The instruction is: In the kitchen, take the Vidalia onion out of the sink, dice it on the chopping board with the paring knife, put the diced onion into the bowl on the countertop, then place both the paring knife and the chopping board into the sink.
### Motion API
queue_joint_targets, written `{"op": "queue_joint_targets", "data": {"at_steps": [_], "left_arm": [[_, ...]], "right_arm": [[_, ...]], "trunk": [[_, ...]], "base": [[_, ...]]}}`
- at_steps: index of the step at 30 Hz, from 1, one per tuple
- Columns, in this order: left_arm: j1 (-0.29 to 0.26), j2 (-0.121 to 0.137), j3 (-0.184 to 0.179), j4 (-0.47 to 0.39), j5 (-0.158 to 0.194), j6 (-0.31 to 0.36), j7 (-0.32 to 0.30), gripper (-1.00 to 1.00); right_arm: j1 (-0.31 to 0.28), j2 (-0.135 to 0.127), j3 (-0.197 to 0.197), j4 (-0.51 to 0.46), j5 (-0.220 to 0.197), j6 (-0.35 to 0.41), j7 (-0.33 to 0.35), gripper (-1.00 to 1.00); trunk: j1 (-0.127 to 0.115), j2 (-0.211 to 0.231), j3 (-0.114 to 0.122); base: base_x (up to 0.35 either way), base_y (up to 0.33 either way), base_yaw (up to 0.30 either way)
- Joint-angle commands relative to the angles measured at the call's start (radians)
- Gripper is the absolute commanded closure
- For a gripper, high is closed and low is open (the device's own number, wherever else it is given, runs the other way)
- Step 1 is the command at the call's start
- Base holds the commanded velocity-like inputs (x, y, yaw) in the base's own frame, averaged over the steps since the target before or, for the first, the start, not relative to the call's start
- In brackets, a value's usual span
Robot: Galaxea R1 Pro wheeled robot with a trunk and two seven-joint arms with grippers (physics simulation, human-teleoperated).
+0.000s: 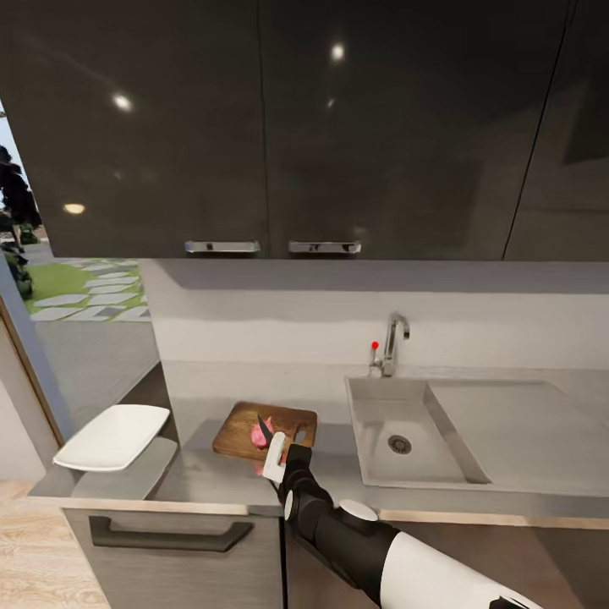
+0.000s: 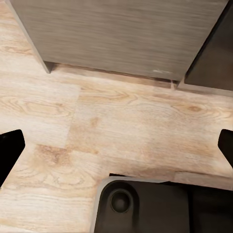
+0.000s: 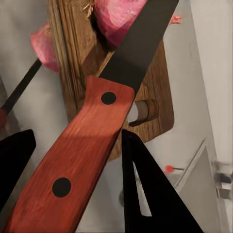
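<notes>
The right gripper (image 1: 277, 461) is closed on the paring knife (image 1: 264, 430), its dark fingers (image 3: 145, 194) pressed either side of the reddish-brown handle, which is smooth, flat-sided and set with two dark round rivets. The narrow dark blade runs from the handle out over the chopping board (image 1: 241, 423) and lies against the pink onion (image 1: 259, 434); in the right wrist view the blade crosses a glossy, finely veined pink chunk (image 3: 116, 19), and the onion's reflection shows in the countertop at the board's edge. The board is dark brown wood with visible grain, rectangular with rounded corners and a hanging hole at one corner. It lies flat on the countertop (image 1: 203, 482), a smooth glossy grey slab with a thin edge, just left of the sink (image 1: 376, 427).

The sink is a grey rectangular basin with a round metal drain, a flat drainboard stretching to its right, and a chrome tap (image 1: 392, 342) with a red dot at its far edge. The bowl (image 1: 114, 436) is white, shallow and squarish with rounded corners; it rests at the left end of the countertop, well apart from the board.

The left gripper (image 2: 116, 145) hangs open over pale wood-grain floor (image 2: 121, 121), its two dark fingertips (image 2: 9, 148) wide apart at the frame edges and holding nothing, near the foot of a grey cabinet (image 2: 121, 34)
</notes>
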Motion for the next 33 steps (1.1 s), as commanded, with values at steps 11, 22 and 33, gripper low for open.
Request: {"op": "queue_joint_targets", "data": {"at_steps": [11, 22, 33], "left_arm": [[0.001, -0.001, 0.008, 0.000, -0.007, -0.001, -0.006, -1.00], [0.001, -0.001, 0.008, 0.000, -0.007, -0.001, -0.006, -1.00], [0.001, -0.001, 0.008, 0.000, -0.007, -0.001, -0.006, -1.00]], "right_arm": [[0.000, -0.002, 0.005, 0.000, -0.001, -0.001, -0.003, 1.00], [0.000, -0.002, 0.005, 0.000, -0.001, -0.006, -0.003, 1.00], [0.000, -0.002, 0.005, 0.000, -0.001, -0.007, -0.003, 1.00]], "trunk": [[0.001, 0.000, 0.000], [0.001, 0.000, 0.000], [0.001, 0.000, 0.000]], "base": [[0.019, 0.011, 0.000], [0.000, 0.000, 0.000], [0.000, 0.000, 0.000]]}}
